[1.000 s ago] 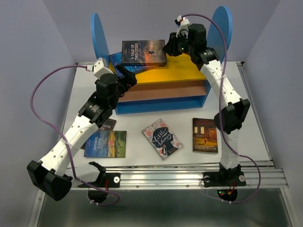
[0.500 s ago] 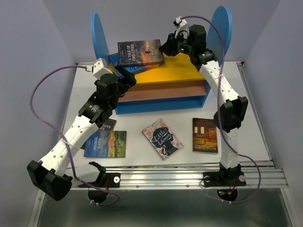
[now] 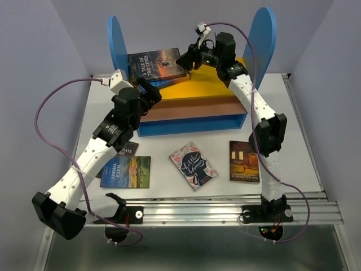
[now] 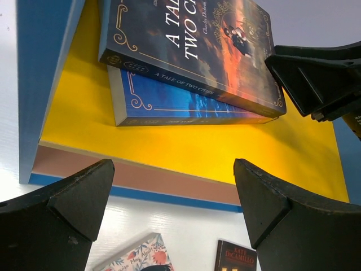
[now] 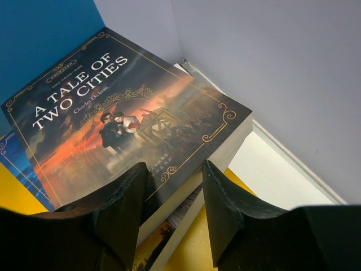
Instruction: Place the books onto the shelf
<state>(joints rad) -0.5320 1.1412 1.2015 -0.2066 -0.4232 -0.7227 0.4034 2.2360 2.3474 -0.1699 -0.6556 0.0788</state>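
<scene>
Easing right gripper [image 5: 176, 172], jaws seemingly slack around A Tale of Two Cities [image 3: 157, 63], out toward three o'clock without dragging it off the shelf [image 3: 214, 84] at eleven o'clock; leaving wide-open left gripper [image 4: 174, 166] parked.

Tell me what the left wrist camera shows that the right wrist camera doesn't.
Only the left wrist: the pinkish lower board, a corner of Little Women, and the open left gripper. Only the right wrist: the table edge meeting the wall. Both: A Tale of Two Cities lying on a blue book on the yellow top board, with the right gripper at its corner.
</scene>
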